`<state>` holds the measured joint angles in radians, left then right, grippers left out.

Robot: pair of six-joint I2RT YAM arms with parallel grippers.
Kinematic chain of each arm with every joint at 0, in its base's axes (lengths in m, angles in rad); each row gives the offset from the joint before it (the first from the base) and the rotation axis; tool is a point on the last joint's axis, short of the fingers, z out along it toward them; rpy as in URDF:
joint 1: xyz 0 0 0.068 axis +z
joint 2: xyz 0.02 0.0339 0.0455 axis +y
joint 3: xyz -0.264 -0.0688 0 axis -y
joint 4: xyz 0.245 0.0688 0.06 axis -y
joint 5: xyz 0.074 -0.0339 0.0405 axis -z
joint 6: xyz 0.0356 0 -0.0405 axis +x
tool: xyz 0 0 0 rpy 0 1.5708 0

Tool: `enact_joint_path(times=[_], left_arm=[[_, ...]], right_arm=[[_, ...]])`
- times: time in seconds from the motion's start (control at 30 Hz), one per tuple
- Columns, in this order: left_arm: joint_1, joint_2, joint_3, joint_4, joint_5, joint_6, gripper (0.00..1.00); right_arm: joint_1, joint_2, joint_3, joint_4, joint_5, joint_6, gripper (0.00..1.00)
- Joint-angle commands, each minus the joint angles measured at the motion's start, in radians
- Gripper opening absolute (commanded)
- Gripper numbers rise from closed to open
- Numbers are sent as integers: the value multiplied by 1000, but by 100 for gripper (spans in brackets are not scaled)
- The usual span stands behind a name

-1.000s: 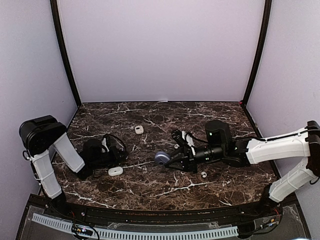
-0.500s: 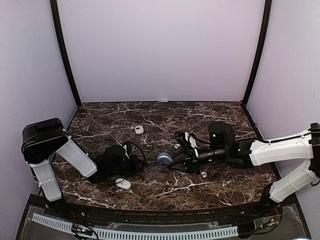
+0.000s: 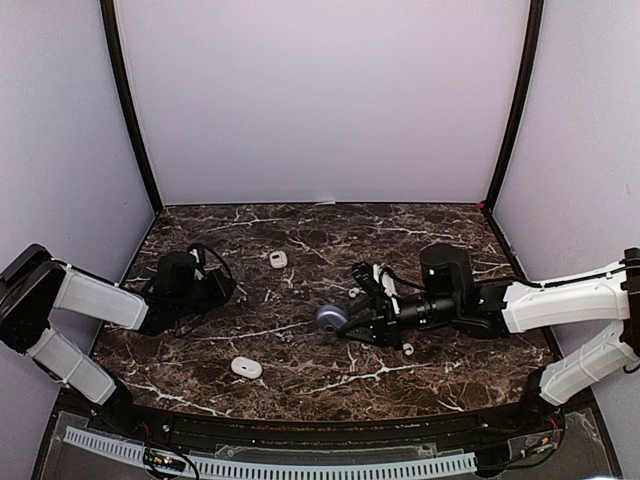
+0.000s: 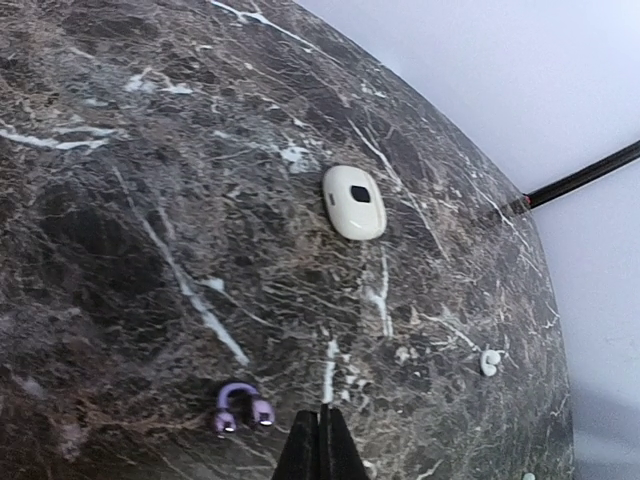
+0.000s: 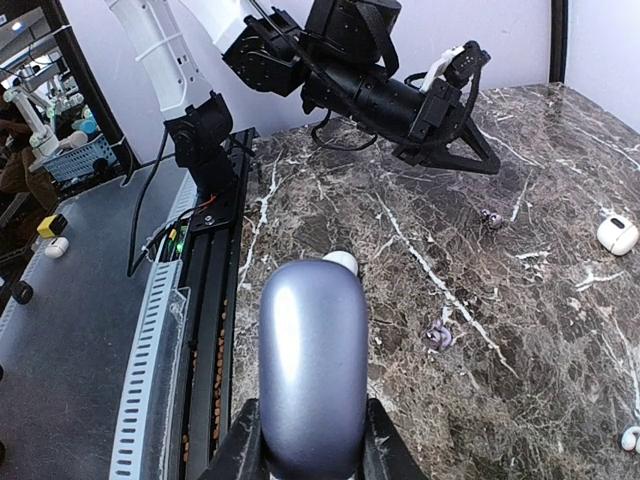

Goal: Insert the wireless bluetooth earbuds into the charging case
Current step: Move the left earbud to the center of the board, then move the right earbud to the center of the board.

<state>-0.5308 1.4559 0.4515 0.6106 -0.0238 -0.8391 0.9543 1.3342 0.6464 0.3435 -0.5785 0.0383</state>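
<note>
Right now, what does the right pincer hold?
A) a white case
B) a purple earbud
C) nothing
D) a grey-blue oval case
D: in the right wrist view the right pincer grips the grey-blue case from both sides, while a white case lies loose on the table.

Open marble mid-table, low clutter only
Between the left gripper (image 4: 322, 445) and right gripper (image 5: 312, 430) the table (image 3: 300, 225) is flat and passable; a far case (image 3: 278, 259), near case (image 3: 246, 367), purple bud (image 4: 245, 408) and white bud (image 3: 407, 348) lie low on it. The right arm (image 3: 560, 295) bars the right half, jaws filled by a grey case (image 5: 312, 370).
</note>
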Motion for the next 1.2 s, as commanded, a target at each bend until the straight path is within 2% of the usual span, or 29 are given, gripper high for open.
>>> enact_joint_path(times=[0.0, 0.17, 0.3, 0.53, 0.63, 0.73, 0.9, 1.17], left_arm=[[65, 24, -29, -6, 42, 103, 0], [152, 56, -61, 26, 40, 113, 0], [222, 118, -83, 103, 102, 103, 0], [243, 254, -25, 138, 164, 105, 0], [233, 287, 12, 100, 185, 98, 0], [184, 307, 33, 83, 170, 93, 0], [33, 345, 120, -31, 128, 91, 0], [-191, 333, 155, -89, 125, -26, 0]], right_arm=[[-8, -15, -5, 38, 6, 1, 8], [-8, -42, -27, 37, 21, 7, 8], [-9, -53, -41, 37, 37, 10, 8], [-11, -50, -37, 30, 39, 9, 8], [-12, -53, -39, 31, 44, 9, 8], [-12, -49, -39, 36, 45, 12, 8], [-13, -35, -30, 43, 34, 15, 8], [-14, -41, -33, 43, 29, 18, 8]])
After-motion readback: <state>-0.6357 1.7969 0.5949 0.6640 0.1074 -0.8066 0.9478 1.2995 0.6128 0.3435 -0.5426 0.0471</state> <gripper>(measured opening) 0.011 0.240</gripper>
